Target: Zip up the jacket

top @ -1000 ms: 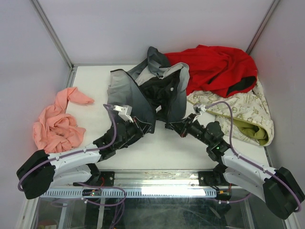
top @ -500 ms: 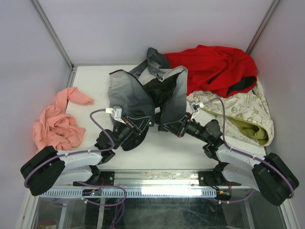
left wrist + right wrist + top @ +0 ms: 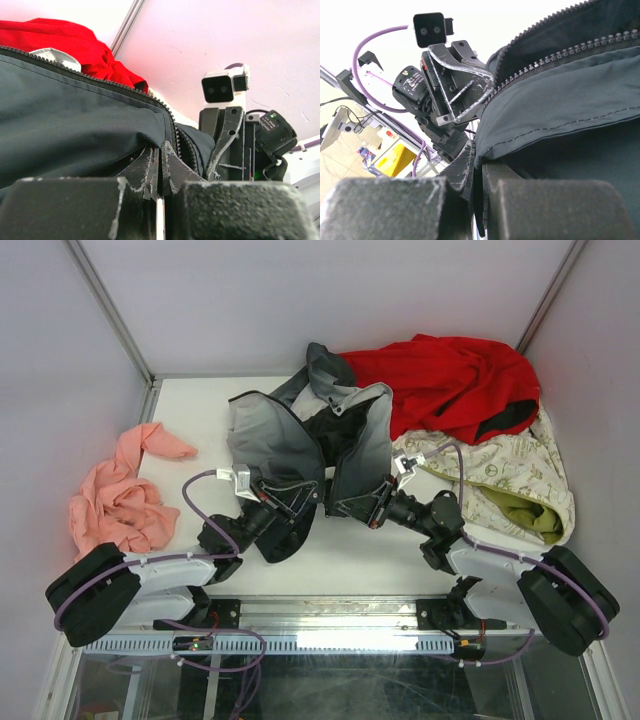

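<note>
The jacket (image 3: 270, 435) lies open in the middle of the table, grey shell outward and black lining (image 3: 335, 435) between its two front panels. My left gripper (image 3: 308, 502) is shut on the bottom corner of the left panel, where the left wrist view shows zipper teeth (image 3: 105, 82) running up from the jaws (image 3: 162, 160). Shut on the right panel's bottom edge (image 3: 530, 135) is my right gripper (image 3: 350, 508), its jaws pinching the hem (image 3: 479, 172). The two grippers face each other, a few centimetres apart.
A red garment (image 3: 450, 380) lies at the back right, partly over a cream patterned cloth (image 3: 510, 485). A pink cloth (image 3: 120, 495) is heaped at the left. Metal frame posts and white walls close in the table's back and sides.
Both grippers, still shut on the jacket, have drawn its lower front corners closer together. The two panels' lower corners are now held higher off the table.
</note>
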Controlling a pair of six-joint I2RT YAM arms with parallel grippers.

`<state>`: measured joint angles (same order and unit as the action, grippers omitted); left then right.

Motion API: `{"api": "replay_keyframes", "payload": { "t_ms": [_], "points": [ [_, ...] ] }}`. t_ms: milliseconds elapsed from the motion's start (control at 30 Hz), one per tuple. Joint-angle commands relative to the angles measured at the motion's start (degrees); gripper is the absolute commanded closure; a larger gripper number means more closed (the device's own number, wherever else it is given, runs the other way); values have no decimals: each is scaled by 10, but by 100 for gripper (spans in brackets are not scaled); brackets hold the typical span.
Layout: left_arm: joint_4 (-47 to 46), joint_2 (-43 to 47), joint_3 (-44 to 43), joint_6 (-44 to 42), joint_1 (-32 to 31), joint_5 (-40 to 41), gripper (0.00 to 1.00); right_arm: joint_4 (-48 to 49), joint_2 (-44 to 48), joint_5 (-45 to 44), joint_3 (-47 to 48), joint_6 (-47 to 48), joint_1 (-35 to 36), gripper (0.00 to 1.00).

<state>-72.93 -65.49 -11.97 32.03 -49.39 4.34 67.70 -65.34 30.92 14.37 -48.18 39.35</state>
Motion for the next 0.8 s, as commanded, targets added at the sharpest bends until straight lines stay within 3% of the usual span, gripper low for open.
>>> {"api": "replay_keyframes", "payload": {
  "t_ms": [0, 767],
  "points": [
    [-66, -6, -4, -14, 4, -25, 100, 77, -1, 3, 27, -6, 8, 100],
    [-91, -5, 4, 9, 3, -40, 100, 183, -59, -17, 10, -16, 13, 100]
  ]
}}
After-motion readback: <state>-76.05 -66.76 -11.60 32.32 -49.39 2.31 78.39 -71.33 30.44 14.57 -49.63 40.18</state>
